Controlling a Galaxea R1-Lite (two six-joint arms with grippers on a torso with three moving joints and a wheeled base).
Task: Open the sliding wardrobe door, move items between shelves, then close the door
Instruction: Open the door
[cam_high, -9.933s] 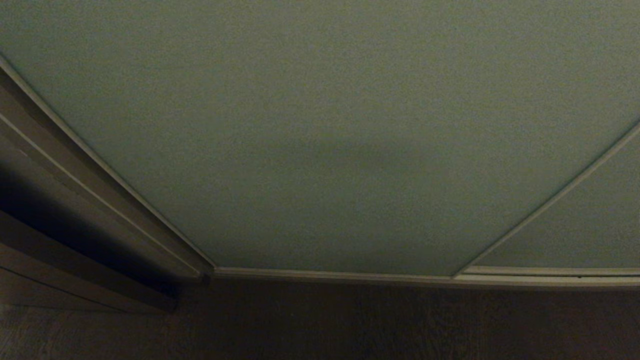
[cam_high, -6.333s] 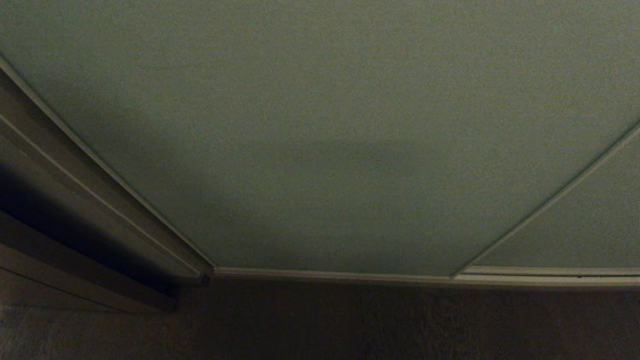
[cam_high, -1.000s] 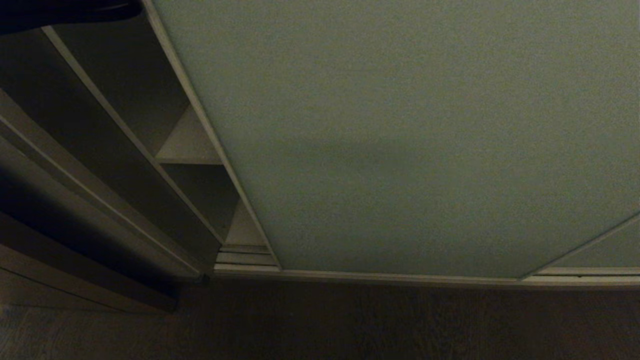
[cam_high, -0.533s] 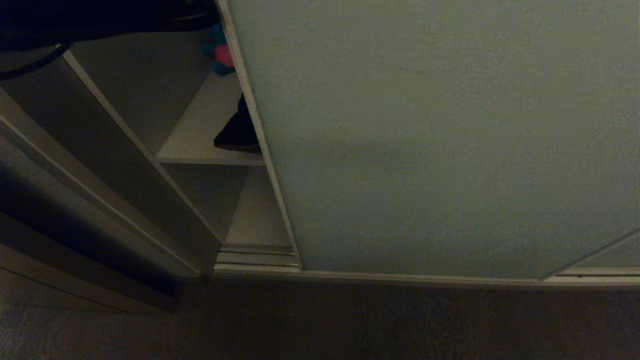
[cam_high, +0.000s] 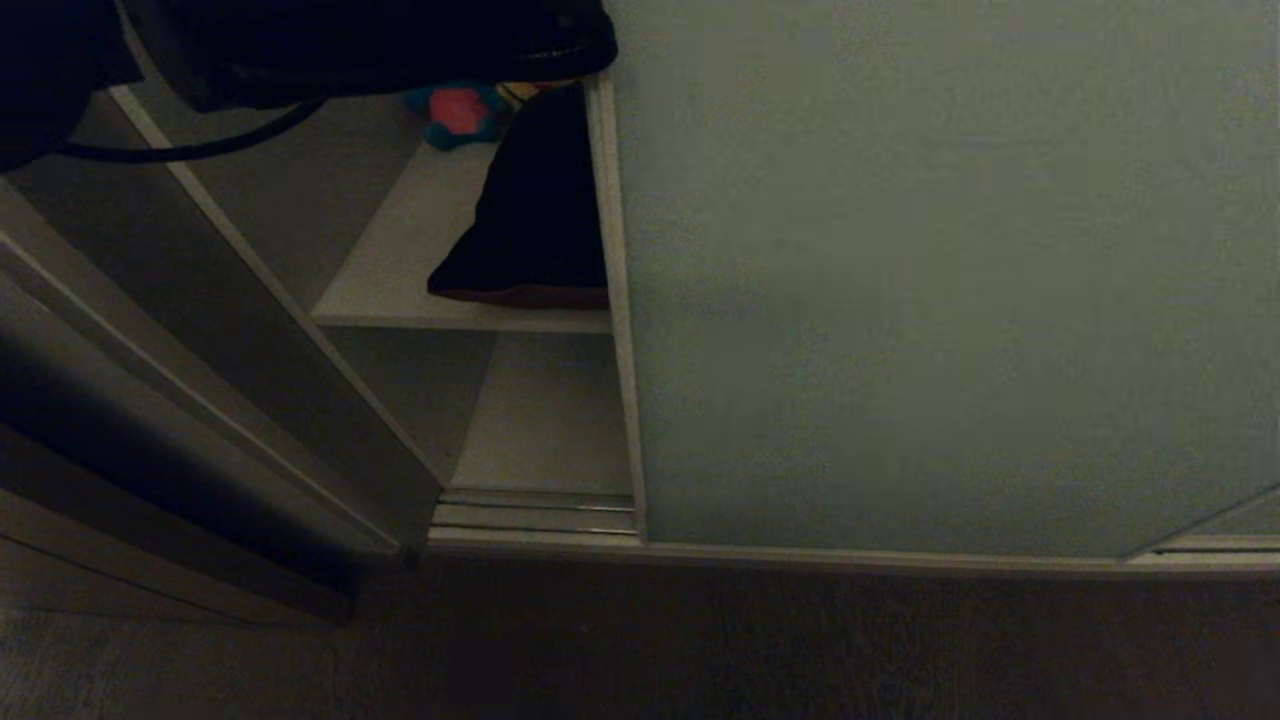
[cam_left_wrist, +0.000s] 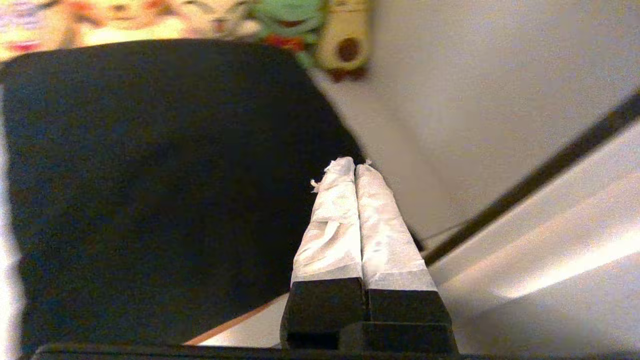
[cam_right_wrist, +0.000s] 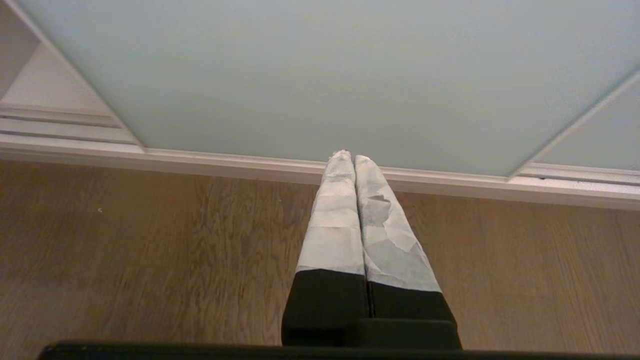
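The sliding wardrobe door (cam_high: 900, 280), a pale grey-green panel, stands partly open with its left edge (cam_high: 615, 300) past the first shelves. My left arm (cam_high: 400, 45) reaches across the top of the head view, and its end meets that edge. In the left wrist view my left gripper (cam_left_wrist: 350, 167) is shut and empty above a black cushion (cam_left_wrist: 150, 175). That cushion (cam_high: 530, 220) lies on the upper shelf (cam_high: 390, 280) with a rust-brown edge (cam_high: 530, 297) beneath it. The lower shelf (cam_high: 540, 420) is bare. My right gripper (cam_right_wrist: 350, 157) is shut and parked low over the floor, facing the door (cam_right_wrist: 325, 75).
Colourful plush toys (cam_high: 460, 110) sit at the back of the upper shelf, also seen as plush toys (cam_left_wrist: 290, 15) beyond the cushion. A pale side panel (cam_high: 150, 350) bounds the wardrobe on the left. The door's floor track (cam_high: 530, 515) meets wooden floor (cam_right_wrist: 150, 250).
The door has slid to the right and the opening has widened. My left arm moved right along with its edge. The black cushion and plush toys have come into view.
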